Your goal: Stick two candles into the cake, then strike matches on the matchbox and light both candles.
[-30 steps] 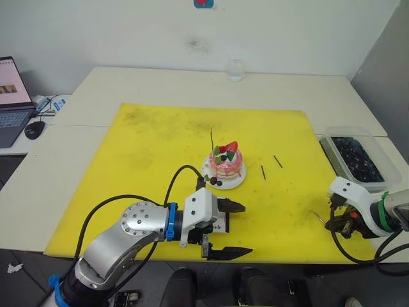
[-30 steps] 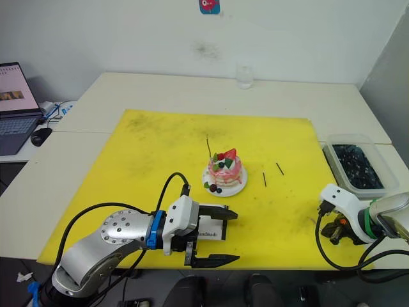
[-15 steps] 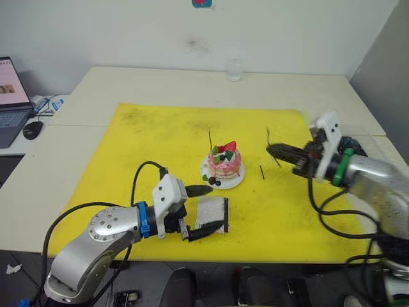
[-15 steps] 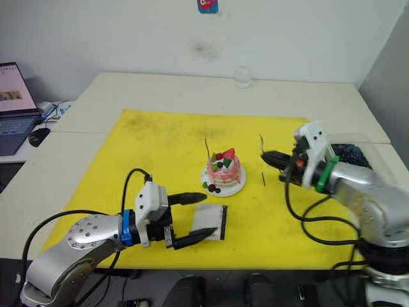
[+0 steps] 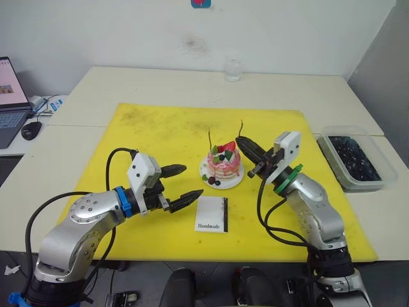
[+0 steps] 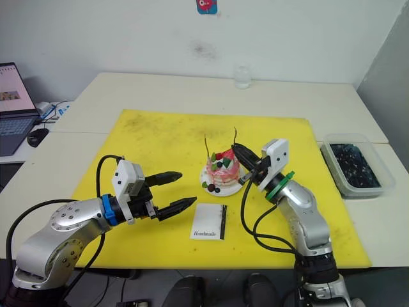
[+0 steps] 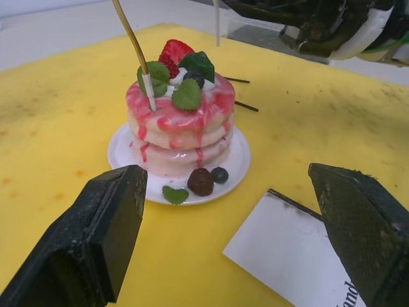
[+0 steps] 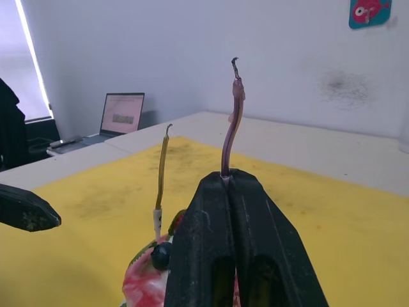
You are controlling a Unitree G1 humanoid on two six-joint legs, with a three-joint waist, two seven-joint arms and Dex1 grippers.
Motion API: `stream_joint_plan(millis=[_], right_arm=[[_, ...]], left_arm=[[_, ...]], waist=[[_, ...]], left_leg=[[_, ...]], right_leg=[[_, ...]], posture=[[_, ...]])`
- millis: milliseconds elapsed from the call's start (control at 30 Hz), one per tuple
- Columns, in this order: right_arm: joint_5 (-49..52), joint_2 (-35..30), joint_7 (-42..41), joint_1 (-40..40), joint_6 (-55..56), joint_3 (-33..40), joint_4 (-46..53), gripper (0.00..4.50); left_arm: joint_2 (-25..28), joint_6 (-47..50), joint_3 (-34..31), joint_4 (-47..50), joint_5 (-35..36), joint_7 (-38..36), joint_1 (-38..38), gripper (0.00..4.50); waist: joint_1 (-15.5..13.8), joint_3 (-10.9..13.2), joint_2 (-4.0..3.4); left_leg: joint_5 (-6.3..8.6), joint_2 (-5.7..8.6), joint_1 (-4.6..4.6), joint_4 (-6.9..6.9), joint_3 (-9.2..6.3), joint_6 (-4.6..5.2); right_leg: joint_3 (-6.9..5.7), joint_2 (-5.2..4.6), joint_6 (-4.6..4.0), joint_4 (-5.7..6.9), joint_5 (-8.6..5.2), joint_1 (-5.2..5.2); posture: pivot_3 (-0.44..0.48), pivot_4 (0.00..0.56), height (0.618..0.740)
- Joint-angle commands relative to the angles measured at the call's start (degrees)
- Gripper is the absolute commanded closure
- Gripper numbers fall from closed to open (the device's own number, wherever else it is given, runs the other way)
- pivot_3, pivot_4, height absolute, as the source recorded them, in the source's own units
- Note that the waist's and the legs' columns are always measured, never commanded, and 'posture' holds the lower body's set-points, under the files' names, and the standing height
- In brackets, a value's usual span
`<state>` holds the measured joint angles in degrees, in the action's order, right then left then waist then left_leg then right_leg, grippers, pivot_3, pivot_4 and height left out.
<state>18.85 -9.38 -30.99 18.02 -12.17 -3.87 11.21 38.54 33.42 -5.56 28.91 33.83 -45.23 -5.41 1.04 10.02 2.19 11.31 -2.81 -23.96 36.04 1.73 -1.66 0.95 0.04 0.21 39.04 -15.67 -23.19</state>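
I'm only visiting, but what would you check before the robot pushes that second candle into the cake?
1. Second candle pinched firmly in the right gripper: ok, fingers closed on its lower end.
2. Candle pointing up: ok, upright though slightly wavy.
3. Right gripper at the cake: ok, right beside its top.
4. First candle already standing in the cake: ok.
5. Left gripper out of the way: ok, open and off to the cake's side.
6. Matchbox within reach for later: ok, lying on the yellow mat in front of the cake.

White wall (image 5: 128, 32), cream tables (image 5: 160, 83), laptop (image 5: 11, 96) left.
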Motion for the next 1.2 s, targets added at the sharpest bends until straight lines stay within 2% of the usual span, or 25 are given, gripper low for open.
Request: stream_joint_plan(millis=[33,767,1200], right_arm=[[-1.06,0.96,-0.34,0.22,4.75,-0.48,-1.62,4.46],[-3.38,4.29,1.80,-2.56,10.23,-1.03,-8.18,4.46],[-4.45,4.64,1.21,-4.55,11.49,-2.85,-10.28,4.46]], left_arm=[[0.75,-1.19,-0.12,1.03,0.89,-2.00,-1.40,0.00],[0.76,0.76,1.30,1.49,0.74,-1.95,-4.55,0.00],[0.60,0.10,2.29,2.10,-0.19,-1.98,-3.45,0.00]], waist=[[0.00,0.00,0.00],[0.05,0.00,0.00],[0.29,0.00,-0.01]], left_leg=[[0.00,0.00,0.00,-0.01,0.01,0.00],[0.00,-0.01,0.00,-0.01,0.02,0.00],[0.00,-0.01,0.03,-0.01,0.02,0.00]], right_leg=[[0.01,0.00,-0.01,0.00,-0.01,0.00],[0.03,-0.08,-0.01,0.00,0.00,0.00],[0.04,-0.09,-0.01,0.01,0.00,0.02]], posture=[[0.000,0.150,0.740],[0.000,0.150,0.740],[0.000,0.150,0.740]])
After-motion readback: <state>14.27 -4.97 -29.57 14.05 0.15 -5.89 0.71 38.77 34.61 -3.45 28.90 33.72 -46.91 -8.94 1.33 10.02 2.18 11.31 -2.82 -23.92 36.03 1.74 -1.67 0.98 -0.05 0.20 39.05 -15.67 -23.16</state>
